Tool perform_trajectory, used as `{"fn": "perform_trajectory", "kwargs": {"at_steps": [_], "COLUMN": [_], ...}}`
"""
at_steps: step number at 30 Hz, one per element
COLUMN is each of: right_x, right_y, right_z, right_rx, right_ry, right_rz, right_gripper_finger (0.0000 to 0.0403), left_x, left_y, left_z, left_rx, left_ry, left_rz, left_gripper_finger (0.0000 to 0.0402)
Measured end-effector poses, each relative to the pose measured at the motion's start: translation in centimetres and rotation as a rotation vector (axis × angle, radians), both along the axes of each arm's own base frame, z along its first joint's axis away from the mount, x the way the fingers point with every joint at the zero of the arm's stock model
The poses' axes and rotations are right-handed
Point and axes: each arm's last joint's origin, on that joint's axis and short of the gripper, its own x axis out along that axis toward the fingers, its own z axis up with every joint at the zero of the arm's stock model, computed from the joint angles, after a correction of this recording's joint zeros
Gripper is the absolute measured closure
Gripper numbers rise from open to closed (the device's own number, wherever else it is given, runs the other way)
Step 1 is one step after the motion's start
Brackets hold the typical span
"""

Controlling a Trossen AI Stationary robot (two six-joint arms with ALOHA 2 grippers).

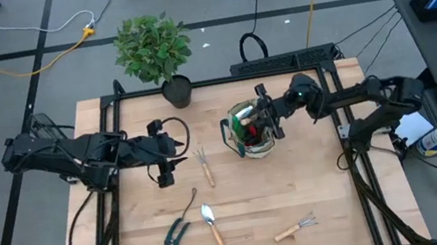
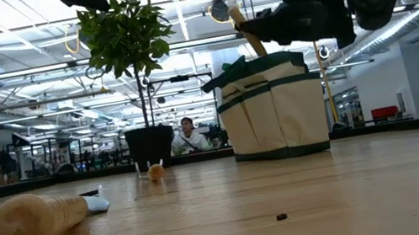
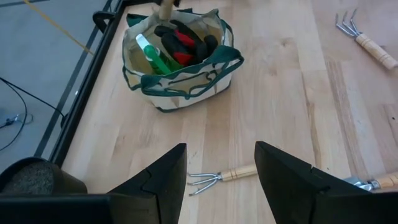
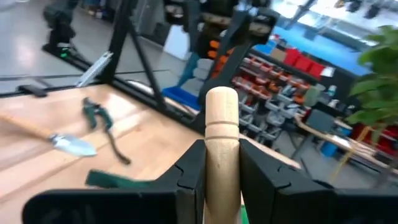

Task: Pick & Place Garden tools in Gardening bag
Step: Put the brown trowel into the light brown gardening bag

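Observation:
The beige gardening bag (image 1: 249, 135) with green trim stands right of the table's middle; red-black gloves (image 3: 183, 40) and a green item (image 3: 152, 55) lie inside it. My right gripper (image 1: 266, 121) is above the bag, shut on a wooden-handled tool (image 2: 247, 34) whose head is hidden in the bag. My left gripper (image 1: 163, 176) hangs open left of the middle, above a fork (image 3: 217, 177). A weeder (image 1: 189, 204), shears (image 1: 172, 241), a trowel (image 1: 212, 225) and a rake (image 1: 297, 228) lie flat on the table. My right gripper pinches the tool's wooden handle (image 4: 221, 146) between its two fingers, a little below the handle's rounded free end (image 4: 221, 99). The fingers come about level from the table's right side and lie across the handle. The handle stands nearly upright, slightly tilted, its lower part inside the bag's mouth.
A leafy plant in a black pot (image 1: 177, 89) stands at the table's far edge, left of the bag. A black frame (image 1: 220, 79) runs around the table. Bare wood (image 1: 327, 184) lies near and right of the bag. A person (image 2: 188, 135) sits in the room beyond.

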Motion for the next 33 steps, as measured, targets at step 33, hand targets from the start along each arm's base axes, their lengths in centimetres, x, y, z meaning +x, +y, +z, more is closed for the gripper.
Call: {"fn": "perform_trajectory", "kwargs": {"at_steps": [33], "right_x": [-1.0], "right_y": [0.8], "right_z": [0.2], "right_rx": [0.179], "right_ry": [0.182], "right_rz": [0.071], "right_gripper_finger": [0.0283], "left_x": [0.0], "left_y": [0.0], "left_z": [-0.1], "left_rx": [-0.054], "left_ry": [-0.004], "left_rz": [0.037], "left_gripper_finger": [0.0206]}}
